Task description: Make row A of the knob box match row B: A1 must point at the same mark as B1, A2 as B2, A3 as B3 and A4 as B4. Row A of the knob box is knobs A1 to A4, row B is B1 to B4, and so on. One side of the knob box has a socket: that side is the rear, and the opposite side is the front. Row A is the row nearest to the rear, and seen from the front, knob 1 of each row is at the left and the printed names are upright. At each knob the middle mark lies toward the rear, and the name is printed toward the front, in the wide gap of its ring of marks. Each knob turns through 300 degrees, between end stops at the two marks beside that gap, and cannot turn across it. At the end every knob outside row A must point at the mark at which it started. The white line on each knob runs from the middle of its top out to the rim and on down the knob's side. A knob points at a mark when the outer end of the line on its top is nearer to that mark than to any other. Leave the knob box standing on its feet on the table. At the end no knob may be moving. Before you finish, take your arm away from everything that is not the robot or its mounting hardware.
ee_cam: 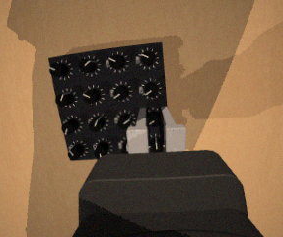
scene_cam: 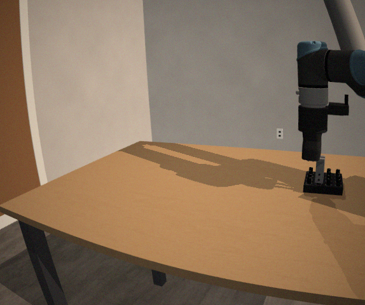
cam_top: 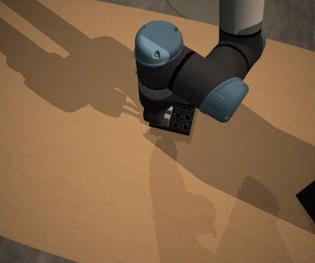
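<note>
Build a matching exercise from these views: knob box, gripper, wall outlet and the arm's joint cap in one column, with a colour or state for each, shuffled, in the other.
1. knob box
2. gripper
3. wall outlet
4. joint cap

a. white
b. blue
c. black, standing on the table
d. closed around a knob

Pairs: 1-c, 2-d, 3-a, 4-b
</note>
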Controlling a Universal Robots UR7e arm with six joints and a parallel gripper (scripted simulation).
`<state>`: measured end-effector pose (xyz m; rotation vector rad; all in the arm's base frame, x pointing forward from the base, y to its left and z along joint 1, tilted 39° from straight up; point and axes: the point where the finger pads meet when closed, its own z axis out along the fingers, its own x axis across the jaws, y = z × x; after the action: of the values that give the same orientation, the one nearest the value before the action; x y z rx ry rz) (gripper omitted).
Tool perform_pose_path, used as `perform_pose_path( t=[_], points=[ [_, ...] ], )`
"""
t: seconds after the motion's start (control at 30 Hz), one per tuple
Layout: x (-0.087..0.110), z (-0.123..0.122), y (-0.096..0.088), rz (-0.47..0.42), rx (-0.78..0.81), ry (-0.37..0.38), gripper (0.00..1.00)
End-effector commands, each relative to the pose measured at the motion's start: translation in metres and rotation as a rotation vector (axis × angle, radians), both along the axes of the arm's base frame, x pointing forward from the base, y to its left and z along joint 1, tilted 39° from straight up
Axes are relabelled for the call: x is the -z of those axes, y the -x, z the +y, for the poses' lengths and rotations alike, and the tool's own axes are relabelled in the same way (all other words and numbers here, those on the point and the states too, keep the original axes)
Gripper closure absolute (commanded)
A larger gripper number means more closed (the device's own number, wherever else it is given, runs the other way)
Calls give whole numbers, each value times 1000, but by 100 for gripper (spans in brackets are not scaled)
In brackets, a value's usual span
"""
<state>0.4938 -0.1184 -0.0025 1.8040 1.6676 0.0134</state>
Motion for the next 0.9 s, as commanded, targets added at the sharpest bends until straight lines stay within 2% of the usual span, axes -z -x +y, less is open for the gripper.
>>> perform_pose_path(
  t=[0.0, 0.87],
  points=[
    [0, 0, 0, -1, 0, 0, 70],
    [0, 0, 0, 25, -44, 25, 70]
  ],
)
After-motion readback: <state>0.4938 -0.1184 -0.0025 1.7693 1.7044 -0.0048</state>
